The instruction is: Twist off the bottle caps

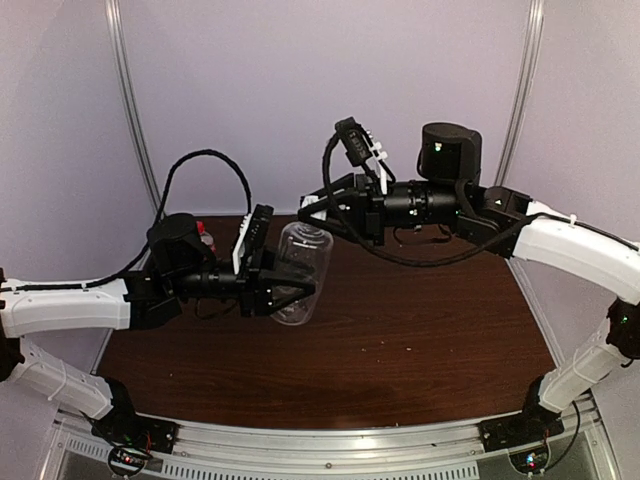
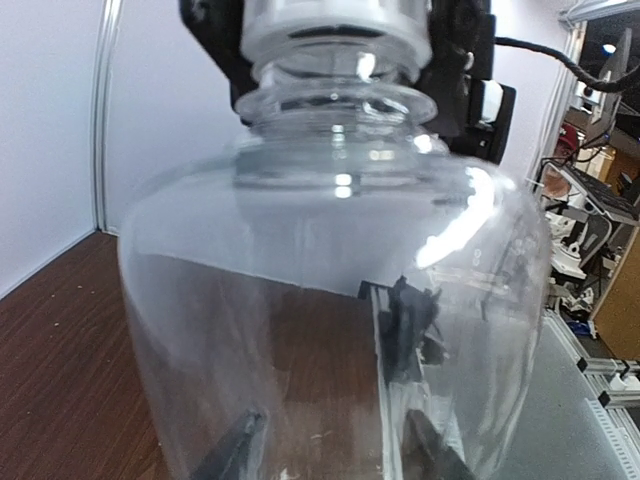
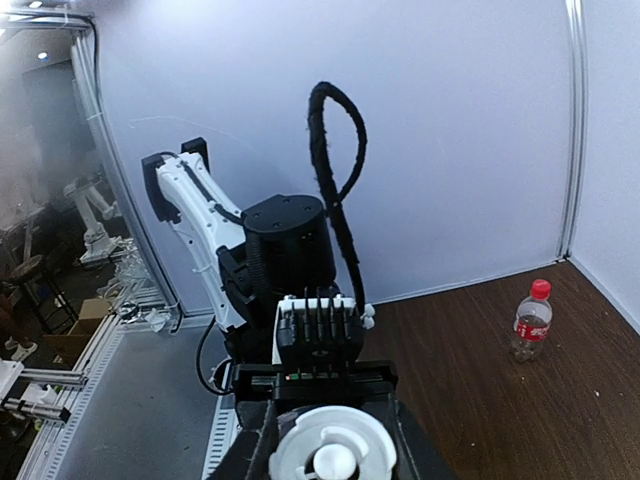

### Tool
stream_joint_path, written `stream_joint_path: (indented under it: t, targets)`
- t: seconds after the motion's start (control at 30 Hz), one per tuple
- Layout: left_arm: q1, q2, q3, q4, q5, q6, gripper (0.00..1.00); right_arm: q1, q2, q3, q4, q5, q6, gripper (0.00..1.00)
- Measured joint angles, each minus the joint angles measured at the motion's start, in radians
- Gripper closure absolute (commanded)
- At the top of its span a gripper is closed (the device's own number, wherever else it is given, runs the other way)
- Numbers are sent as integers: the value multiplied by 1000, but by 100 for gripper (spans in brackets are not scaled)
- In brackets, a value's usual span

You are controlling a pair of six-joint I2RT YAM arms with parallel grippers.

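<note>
White cap (image 3: pixel 333 455) | clamped in right gripper (image 1: pixel 315 207) | bottle (image 1: pixel 303 250) neck toward it | left gripper (image 1: pixel 295 291) holds bottle

Top view looks down from behind; both close wrist views share the white cap (image 3: pixel 335 450).

I held the big bottle (image 1: pixel 300 265) above the worktop's (image 1: pixel 420 340) left half, in my left tool (image 1: pixel 296 291), with its mouth pointing up. The cap (image 3: pixel 333 455) sat on that mouth, clamped between my right tool's (image 1: pixel 318 208) fingers, that arm lying to the right. The small bottle (image 1: pixel 206 238) stood on the worktop at back left, behind my left arm.
</note>
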Motion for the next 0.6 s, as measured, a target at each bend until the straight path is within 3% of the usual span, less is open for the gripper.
stream_joint_path:
  t: [0.37,0.6]
  targets:
    - [-5,0,-5,52,140,-41,68,-50,40,-4,145,-327,10,95]
    - [-5,0,-5,55,159,-60,68,-73,71,0,216,-426,62,95]
